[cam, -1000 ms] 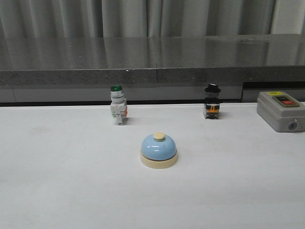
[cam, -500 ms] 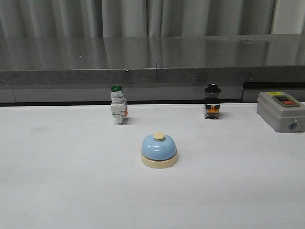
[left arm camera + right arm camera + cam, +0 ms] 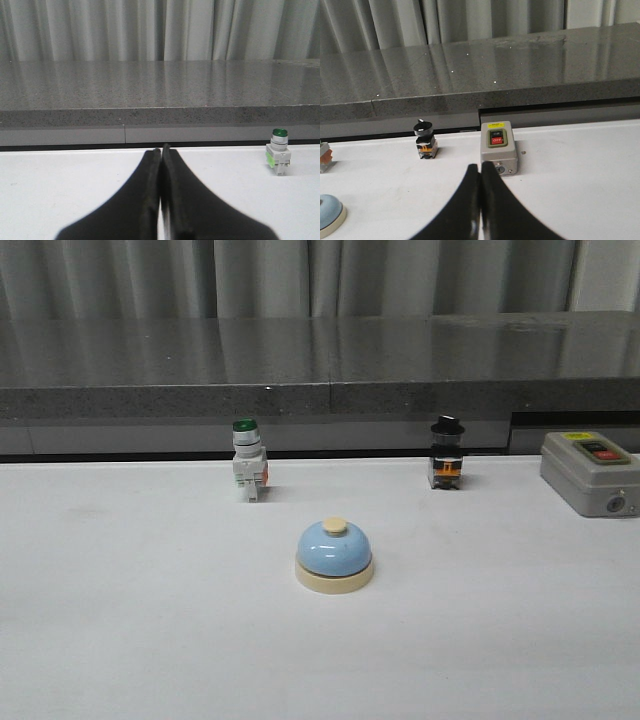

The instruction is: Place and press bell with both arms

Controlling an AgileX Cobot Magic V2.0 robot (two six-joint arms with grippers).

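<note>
The light-blue dome bell [image 3: 334,554] with a cream base and cream button stands upright on the white table, near the middle in the front view. Its edge shows in the right wrist view [image 3: 329,215]. Neither arm shows in the front view. My left gripper [image 3: 160,150] is shut and empty, high over the table, with no bell in its view. My right gripper [image 3: 481,167] is shut and empty, with the bell apart from it, off to its side.
A white switch with a green cap [image 3: 247,473] stands behind the bell to the left; it also shows in the left wrist view [image 3: 278,158]. A black-capped switch [image 3: 446,464] and a grey box with a red button [image 3: 592,472] stand at the back right. A dark grey ledge [image 3: 320,370] runs along the table's far edge.
</note>
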